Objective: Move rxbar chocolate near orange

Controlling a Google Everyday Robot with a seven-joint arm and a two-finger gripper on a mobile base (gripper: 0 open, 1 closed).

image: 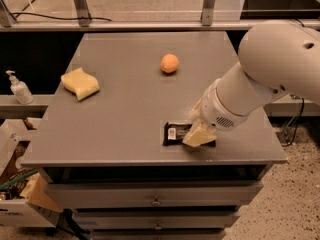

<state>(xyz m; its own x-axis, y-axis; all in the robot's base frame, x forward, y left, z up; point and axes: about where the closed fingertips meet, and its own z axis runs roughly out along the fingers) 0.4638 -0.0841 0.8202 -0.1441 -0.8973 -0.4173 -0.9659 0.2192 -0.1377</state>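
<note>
The rxbar chocolate, a flat black bar with a small white label at its left end, lies near the table's front edge, right of centre. My gripper is down on the bar's right half and hides that part; the big white arm reaches in from the right. The orange, small and round, sits on the table well behind the bar, towards the back centre, apart from both bar and gripper.
A pale yellow sponge lies at the table's left. The grey table has drawers below its front edge. A pump bottle stands on a lower ledge to the left. A box with clutter sits on the floor at lower left.
</note>
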